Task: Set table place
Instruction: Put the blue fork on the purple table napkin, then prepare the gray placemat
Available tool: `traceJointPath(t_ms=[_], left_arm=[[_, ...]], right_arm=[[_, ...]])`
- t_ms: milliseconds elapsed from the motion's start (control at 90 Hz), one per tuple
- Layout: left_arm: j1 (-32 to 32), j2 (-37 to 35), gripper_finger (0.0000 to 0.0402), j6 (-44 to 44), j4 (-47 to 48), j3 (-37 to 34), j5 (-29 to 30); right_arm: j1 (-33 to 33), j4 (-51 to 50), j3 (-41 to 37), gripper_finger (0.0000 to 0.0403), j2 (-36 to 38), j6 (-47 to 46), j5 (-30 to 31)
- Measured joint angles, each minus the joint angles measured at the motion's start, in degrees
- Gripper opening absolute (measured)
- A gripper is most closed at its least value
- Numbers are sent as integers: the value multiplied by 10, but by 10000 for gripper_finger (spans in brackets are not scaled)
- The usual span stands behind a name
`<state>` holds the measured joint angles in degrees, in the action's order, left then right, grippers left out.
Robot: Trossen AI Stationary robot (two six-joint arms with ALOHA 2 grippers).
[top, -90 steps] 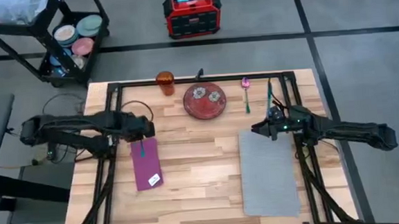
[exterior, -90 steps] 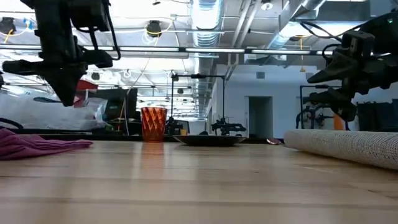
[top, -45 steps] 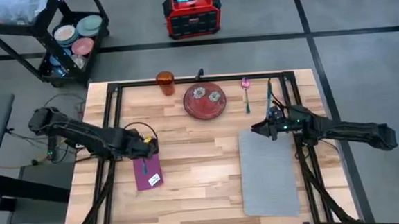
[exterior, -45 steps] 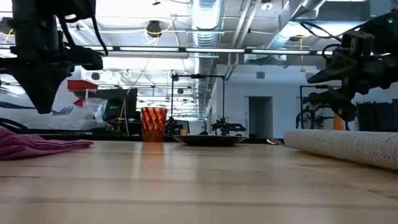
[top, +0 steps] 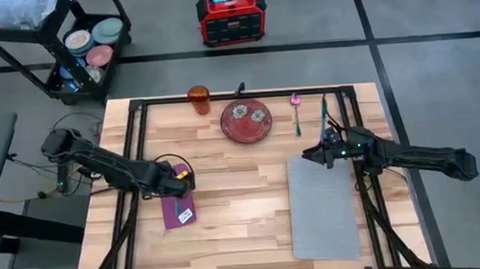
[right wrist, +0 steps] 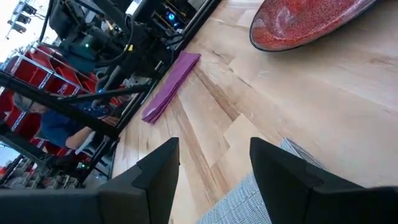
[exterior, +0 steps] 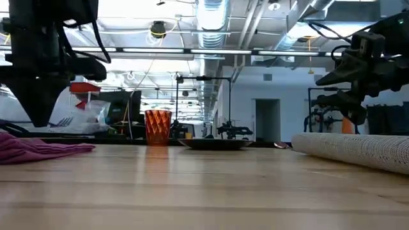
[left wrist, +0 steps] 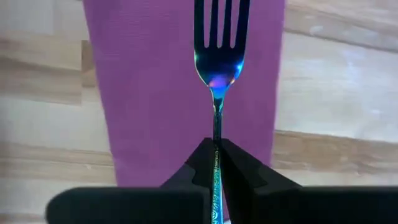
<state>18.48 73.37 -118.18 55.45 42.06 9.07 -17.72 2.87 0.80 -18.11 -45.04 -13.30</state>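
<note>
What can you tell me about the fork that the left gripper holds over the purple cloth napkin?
The iridescent blue metal fork has a slim handle with a fine pattern and a head that shines blue and pink. Four prongs show; their tips run out of the left wrist view. The left gripper is shut on its handle, so the fork points straight away from the fingers. It hangs over the purple cloth napkin, which lies flat on the light wood table. The fork does not touch the napkin.

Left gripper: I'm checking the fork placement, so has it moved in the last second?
Yes. In the high view the left gripper moved down the purple napkin, away from the orange cup.
</note>
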Motion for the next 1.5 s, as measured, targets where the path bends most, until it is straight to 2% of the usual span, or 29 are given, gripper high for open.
traceJointPath(t_ms=[267,433,1044,1144,1289,1500], left_arm=[[0,8,0,-4,-20,-6,-3],[5,9,1,-47,-29,-25,-16],[3,9,63,-16,-26,-24,-12],[-14,8,66,28,-53,-1,13],[-59,8,60,157,-142,48,55],[-132,8,16,361,-274,94,94]], right_arm=[[0,-1,0,185,0,0,-2],[0,-2,0,185,0,0,-7],[0,-2,0,185,0,1,-18],[0,-3,0,185,0,3,-17],[0,-3,0,185,0,3,-5],[0,-14,1,185,-8,-43,24]])
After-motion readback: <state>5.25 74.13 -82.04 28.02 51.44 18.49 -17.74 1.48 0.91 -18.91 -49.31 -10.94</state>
